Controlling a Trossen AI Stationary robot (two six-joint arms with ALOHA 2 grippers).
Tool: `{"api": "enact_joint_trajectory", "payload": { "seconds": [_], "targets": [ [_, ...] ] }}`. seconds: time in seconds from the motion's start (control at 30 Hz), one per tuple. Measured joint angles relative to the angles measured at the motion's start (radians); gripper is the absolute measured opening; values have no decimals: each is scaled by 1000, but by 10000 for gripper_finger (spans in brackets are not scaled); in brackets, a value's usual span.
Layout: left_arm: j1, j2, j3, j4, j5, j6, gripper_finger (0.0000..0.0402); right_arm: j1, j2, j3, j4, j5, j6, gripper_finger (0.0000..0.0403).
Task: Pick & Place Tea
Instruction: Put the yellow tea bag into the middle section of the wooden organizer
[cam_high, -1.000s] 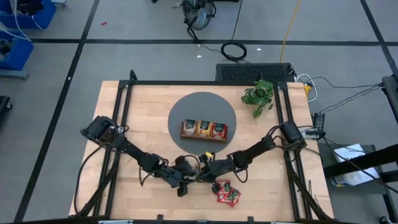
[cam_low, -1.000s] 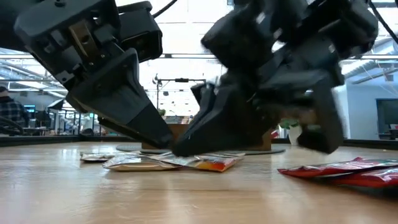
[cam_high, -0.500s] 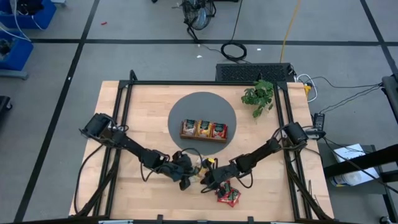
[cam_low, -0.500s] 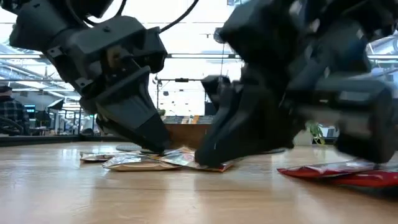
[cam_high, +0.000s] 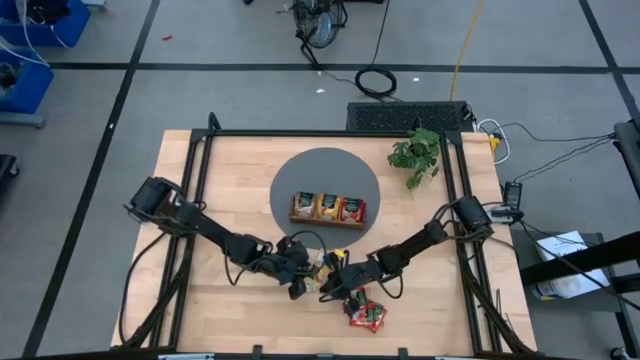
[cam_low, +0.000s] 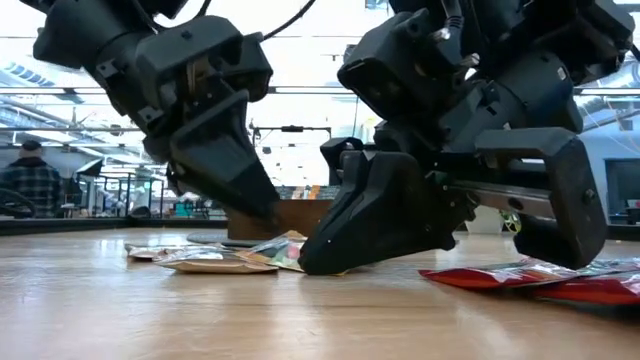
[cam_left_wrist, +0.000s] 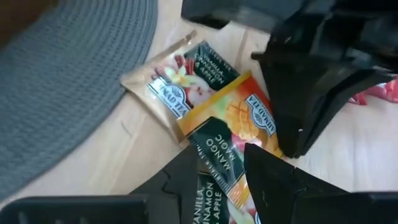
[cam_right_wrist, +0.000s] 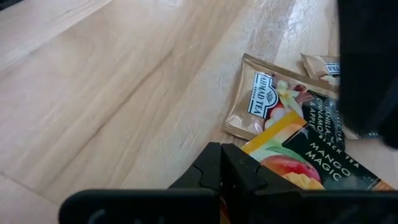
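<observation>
Several tea sachets lie flat in a loose heap on the wooden table near its front. On top is an orange-yellow sachet (cam_left_wrist: 249, 118), with a beige and green one (cam_left_wrist: 180, 81) beside it. My left gripper (cam_left_wrist: 222, 171) is open and hangs just over the heap (cam_low: 215, 262). The orange-yellow sachet shows in the gap between its fingers. My right gripper (cam_right_wrist: 221, 155) is shut, with its tip down at that sachet's edge. Two red sachets (cam_high: 366, 314) lie to the right of the heap. My left gripper's fingers (cam_left_wrist: 186, 180) stand either side of the orange-yellow sachet's dark green end (cam_left_wrist: 217, 152); whether they touch it I cannot tell. My right gripper's shut fingertips meet the orange-yellow sachet at its orange edge (cam_right_wrist: 267, 142). They slant down from the table's right, and the tip (cam_low: 312, 262) is at table level.
A brown wooden tray (cam_high: 328, 221) holding sachets stands on a round grey mat (cam_high: 300, 170) in the middle of the table. A green plant (cam_high: 415, 152) is at the far right. Bare wood lies to the left of the heap and along the near edge.
My right gripper has sunk and gone slightly toward the table's right, coming down at the orange-yellow sachet. My left gripper has risen a little off the heap. The sachet's end nearest my left gripper now stands slightly raised.
</observation>
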Motion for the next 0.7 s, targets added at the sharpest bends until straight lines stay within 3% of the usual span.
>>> {"api": "enact_joint_trajectory", "payload": {
  "seconds": [0.17, 0.47, 0.7],
  "targets": [
    [0, -3, -1, -27, -10, 5, 154, -1, 3, -37, 83, -44, 0, 0],
    [55, 5, 0, -36, 52, 19, 248, -6, 3, -41, 92, -49, -3, 0],
    [95, 12, 0, -47, 152, 18, 253, -13, 4, -41, 85, -51, -2, 0]
  ]
}}
